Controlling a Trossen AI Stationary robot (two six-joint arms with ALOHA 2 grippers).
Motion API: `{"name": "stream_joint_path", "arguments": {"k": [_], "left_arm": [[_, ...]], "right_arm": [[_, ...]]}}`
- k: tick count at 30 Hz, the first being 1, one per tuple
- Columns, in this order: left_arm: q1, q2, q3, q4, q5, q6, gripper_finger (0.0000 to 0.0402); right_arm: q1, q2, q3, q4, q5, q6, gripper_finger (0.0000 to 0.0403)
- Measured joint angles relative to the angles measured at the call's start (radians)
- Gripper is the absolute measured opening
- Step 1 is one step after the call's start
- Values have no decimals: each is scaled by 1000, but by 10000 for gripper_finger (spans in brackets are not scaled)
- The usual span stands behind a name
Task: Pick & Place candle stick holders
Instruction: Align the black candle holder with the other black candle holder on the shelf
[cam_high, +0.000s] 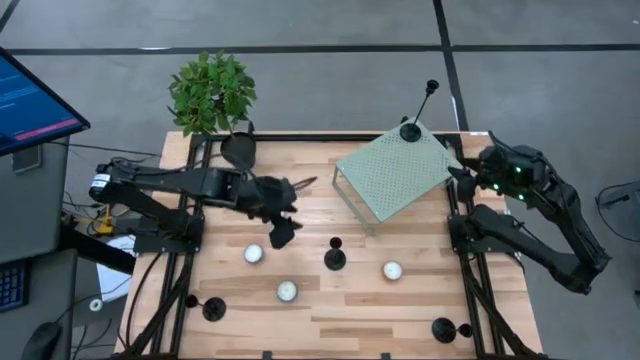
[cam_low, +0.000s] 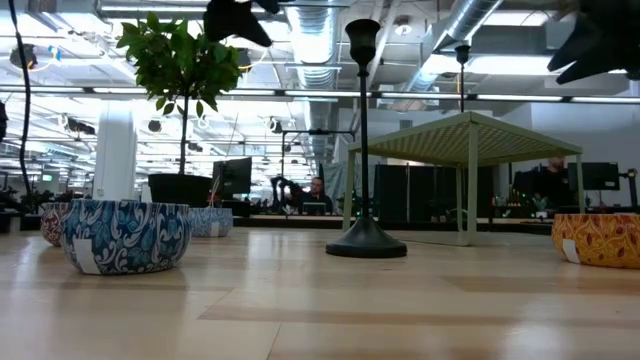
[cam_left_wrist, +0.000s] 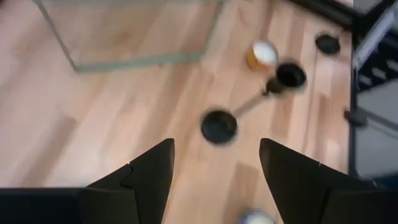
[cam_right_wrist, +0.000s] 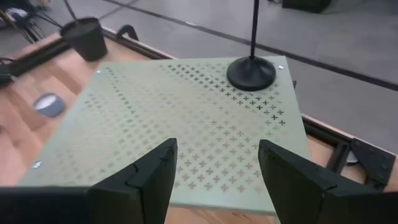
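One black candle stick holder (cam_high: 334, 255) stands upright on its disc base in the middle of the table; it also shows in the low view (cam_low: 363, 235) and the left wrist view (cam_left_wrist: 219, 126). A second, tall holder (cam_high: 410, 130) stands on the far corner of the green perforated stand (cam_high: 395, 172), as the right wrist view (cam_right_wrist: 250, 73) also shows. My left gripper (cam_high: 284, 232) is open and empty above the table, just left of the middle holder (cam_left_wrist: 214, 146). My right gripper (cam_high: 465, 175) is open and empty at the stand's right edge (cam_right_wrist: 217, 149).
White tealights (cam_high: 253, 254) (cam_high: 287, 291) (cam_high: 392, 269) sit around the middle holder. Black candle stick holders stand near the front corners (cam_high: 213, 308) (cam_high: 443, 328). A black plant pot (cam_high: 238, 150) with a green plant (cam_high: 210, 90) stands at the far left. A monitor (cam_high: 30, 95) stands off the table's left.
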Motion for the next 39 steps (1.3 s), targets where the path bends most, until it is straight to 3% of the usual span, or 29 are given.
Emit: {"name": "stream_joint_path", "arguments": {"k": [6, 10, 19, 22, 28, 31, 36, 39], "left_arm": [[-69, -6, 0, -114, 28, -157, 237], [-102, -5, 0, -278, 47, -396, 237], [-144, 88, 0, -472, 335, -643, 237], [-144, 125, 0, -511, 382, -686, 237], [-148, 163, 0, -504, 432, -686, 237], [-161, 134, 0, -416, 445, -648, 237], [-163, -12, 1, -128, 307, -696, 237], [-166, -109, 1, -121, 261, -758, 237]], "right_arm": [[12, -28, 0, -8, 0, 10, 217], [12, -28, 0, -9, -4, 7, 217], [12, -28, 0, -9, -8, -33, 217], [12, -28, 0, -9, -8, -45, 217], [12, -28, 0, -9, -10, -47, 217], [12, -28, 0, -9, -10, -47, 217], [12, -28, 0, -9, -10, -46, 217], [12, -28, 0, -9, -10, -47, 217]]}}
